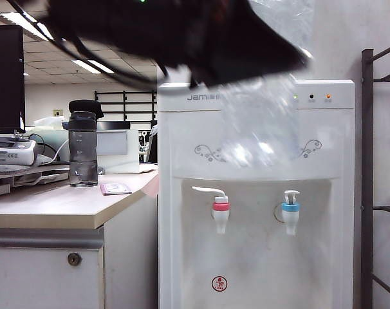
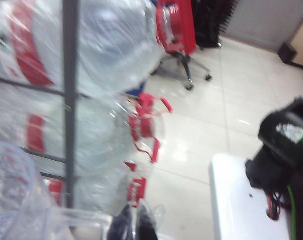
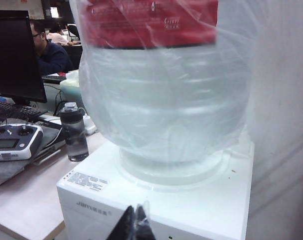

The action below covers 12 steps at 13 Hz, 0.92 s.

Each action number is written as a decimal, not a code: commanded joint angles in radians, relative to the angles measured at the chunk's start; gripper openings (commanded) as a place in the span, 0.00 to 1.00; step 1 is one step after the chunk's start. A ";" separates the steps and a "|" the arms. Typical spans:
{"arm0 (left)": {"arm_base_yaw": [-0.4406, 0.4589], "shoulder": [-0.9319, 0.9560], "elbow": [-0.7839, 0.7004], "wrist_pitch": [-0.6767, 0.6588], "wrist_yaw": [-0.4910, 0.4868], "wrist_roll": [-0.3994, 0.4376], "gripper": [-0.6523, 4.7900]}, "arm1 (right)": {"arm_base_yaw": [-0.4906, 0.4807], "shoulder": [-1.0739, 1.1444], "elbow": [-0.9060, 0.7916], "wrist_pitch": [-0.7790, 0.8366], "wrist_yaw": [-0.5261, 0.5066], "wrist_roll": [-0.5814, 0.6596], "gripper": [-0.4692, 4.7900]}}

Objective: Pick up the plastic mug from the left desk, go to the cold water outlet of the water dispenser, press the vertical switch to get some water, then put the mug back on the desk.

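The plastic mug is a see-through blur in the air before the water dispenser, above and left of the cold water outlet and its vertical switch. My left gripper, a dark smear across the top of the exterior view, carries it. In the left wrist view the mug sits beside the left gripper, which is shut on its handle. My right gripper is shut and empty, low before the dispenser's top. The left desk stands left of the dispenser.
A smoky-grey bottle and a pink card stand on the desk. A red-collared tap is left of the blue one. The big water bottle tops the dispenser. A metal rack with water bottles stands at right.
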 commanded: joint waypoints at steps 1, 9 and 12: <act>-0.032 0.077 0.005 0.125 -0.007 0.006 0.11 | 0.000 -0.002 0.004 -0.019 0.002 0.003 0.08; -0.108 0.605 0.143 0.483 -0.405 -0.200 0.11 | 0.002 -0.040 0.004 -0.071 0.001 0.003 0.08; -0.107 0.635 0.165 0.438 -0.442 -0.207 0.11 | 0.002 -0.040 0.004 -0.072 -0.002 0.003 0.08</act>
